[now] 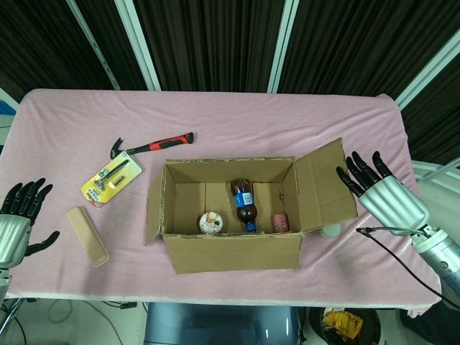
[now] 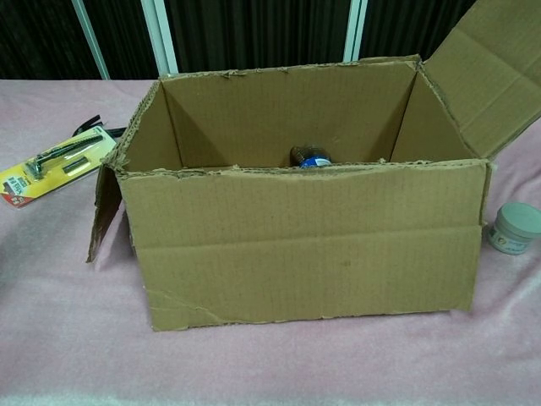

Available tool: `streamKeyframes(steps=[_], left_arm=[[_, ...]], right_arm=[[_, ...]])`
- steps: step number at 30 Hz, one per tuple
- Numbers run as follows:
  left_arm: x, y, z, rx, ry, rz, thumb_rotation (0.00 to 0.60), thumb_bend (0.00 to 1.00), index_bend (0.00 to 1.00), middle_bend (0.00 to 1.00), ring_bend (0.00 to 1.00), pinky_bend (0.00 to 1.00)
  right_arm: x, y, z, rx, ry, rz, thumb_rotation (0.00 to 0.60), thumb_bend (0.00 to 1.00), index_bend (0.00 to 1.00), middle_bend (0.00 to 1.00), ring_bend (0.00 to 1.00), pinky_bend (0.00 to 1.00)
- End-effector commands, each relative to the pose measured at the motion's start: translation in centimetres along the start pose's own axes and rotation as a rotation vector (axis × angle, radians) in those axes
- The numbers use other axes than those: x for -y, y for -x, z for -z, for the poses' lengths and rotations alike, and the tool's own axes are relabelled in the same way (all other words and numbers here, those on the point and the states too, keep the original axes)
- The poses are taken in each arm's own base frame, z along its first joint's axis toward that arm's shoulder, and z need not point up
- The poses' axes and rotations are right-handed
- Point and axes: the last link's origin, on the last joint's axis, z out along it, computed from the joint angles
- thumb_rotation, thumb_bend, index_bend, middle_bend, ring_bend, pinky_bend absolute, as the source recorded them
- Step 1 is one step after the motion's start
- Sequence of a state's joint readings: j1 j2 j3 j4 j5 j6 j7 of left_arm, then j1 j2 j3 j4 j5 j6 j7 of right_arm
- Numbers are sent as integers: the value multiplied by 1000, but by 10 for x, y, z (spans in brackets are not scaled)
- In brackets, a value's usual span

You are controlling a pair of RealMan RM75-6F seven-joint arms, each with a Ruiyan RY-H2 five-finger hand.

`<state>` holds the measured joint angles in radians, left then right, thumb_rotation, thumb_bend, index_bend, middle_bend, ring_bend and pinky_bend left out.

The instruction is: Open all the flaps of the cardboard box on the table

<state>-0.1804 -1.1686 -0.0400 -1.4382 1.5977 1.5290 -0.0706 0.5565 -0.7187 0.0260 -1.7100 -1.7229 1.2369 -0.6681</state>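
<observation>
The cardboard box (image 1: 233,248) (image 2: 304,245) stands at the table's front middle with its top open. Its right flap (image 1: 325,185) (image 2: 490,72) leans outward to the right. Its left flap (image 1: 153,210) (image 2: 105,207) hangs down outside the left wall. Inside lie a dark bottle (image 1: 244,202) (image 2: 311,157), a round tin (image 1: 210,222) and a small pink can (image 1: 280,223). My right hand (image 1: 384,198) is open, fingers spread, at the right flap's outer edge, a fingertip over it. My left hand (image 1: 18,219) is open at the far left edge, well away from the box.
A red-handled hammer (image 1: 152,146) and a yellow tool pack (image 1: 112,180) (image 2: 52,165) lie left of the box at the back. A tan flat block (image 1: 87,236) lies near the front left. A small white jar (image 1: 330,230) (image 2: 514,228) sits under the right flap.
</observation>
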Motion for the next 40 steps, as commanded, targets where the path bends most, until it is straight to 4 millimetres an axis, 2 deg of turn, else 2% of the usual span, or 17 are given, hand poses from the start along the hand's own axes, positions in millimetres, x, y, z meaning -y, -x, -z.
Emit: streamKeyframes(steps=[1,13,20,25,28,33,37,40], left_arm=[[0,0,0,-1,-1,-1,600,174,0,0,0,0],[1,-1,0,-2,-3,-3,600,174,0,0,0,0],[1,-1,0,-3,-5,-5,600,175,0,0,0,0],[1,-1,1,-6,-5,-13,600,174,0,0,0,0],[2,0,1,-5,-11,-22,600,173,0,0,0,0],[2,2,2,-1,-29,-45,600,136,0,0,0,0],[2,1,1,-11,-38,-57,600,116,0,0,0,0],[2,1,1,-19,-45,-63,600,111,0,0,0,0]], right_arm=[[0,7,5,25,6,-9,600,296,59,109,60,224],[11,33,22,112,19,-43,600,295,87,109,60,224],[22,44,32,140,82,-142,600,295,87,109,60,224],[36,47,43,162,211,-365,600,294,56,107,60,224],[50,42,52,141,304,-541,600,292,7,92,48,224],[81,32,70,73,418,-801,600,279,0,32,0,224],[100,30,83,32,478,-905,600,269,0,6,0,224],[113,37,93,28,525,-954,600,268,0,0,0,224]])
